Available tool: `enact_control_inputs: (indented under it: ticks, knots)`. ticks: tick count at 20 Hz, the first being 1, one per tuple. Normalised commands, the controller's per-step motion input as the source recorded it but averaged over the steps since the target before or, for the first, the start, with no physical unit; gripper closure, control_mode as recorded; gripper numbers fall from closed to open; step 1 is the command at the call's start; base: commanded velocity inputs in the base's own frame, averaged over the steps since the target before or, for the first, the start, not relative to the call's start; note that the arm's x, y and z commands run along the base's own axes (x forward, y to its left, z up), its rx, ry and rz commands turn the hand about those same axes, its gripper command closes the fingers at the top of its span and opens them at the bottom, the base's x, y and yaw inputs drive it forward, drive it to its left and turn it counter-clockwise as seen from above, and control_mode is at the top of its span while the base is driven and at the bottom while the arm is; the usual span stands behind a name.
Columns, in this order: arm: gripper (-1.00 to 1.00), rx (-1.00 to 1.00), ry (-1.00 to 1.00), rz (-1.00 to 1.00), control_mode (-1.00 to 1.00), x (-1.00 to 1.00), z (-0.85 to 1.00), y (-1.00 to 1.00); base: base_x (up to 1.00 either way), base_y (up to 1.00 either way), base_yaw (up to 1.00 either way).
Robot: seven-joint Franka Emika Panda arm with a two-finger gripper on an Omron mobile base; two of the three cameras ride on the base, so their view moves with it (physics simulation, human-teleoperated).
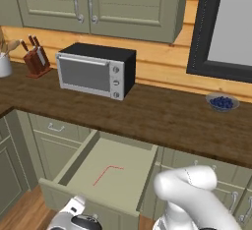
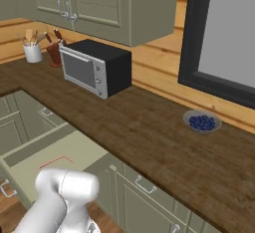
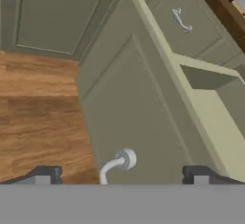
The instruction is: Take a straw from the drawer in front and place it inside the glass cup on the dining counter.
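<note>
Lying flat, thin red bent-ended straw [image 1: 107,173] in smooth beige-lined drawer [image 1: 129,199].

Sage-green wall cabinets [image 1: 98,5] hang above a dark wood worktop [image 1: 162,116] backed by pale wood panelling [image 1: 162,67]. A black-framed window [image 2: 224,38] stands at the worktop's right end. Wood-plank floor [image 3: 38,117] lies below the base cabinets [image 2: 144,197].

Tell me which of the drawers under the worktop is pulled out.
The wide drawer below the toaster oven, the one with the red straw lying on its pale floor. The narrower drawer to its left is shut flush.
</note>
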Motion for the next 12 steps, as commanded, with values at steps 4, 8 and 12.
enact_control_inputs:
  ticks: [4,8,12]
  knots:
    - [-1.00,0.23,-0.25,-0.30,-1.00,-0.26,1.00,0.02,0.00,0.00,0.00]
    - [-1.00,0.31,-0.07,-0.38,-1.00,-0.47,1.00,-0.01,0.00,0.00,0.00]
    - [-1.00,0.38,0.22,-0.52,-1.00,-0.28,1.00,-0.33,0.00,0.00,0.00]
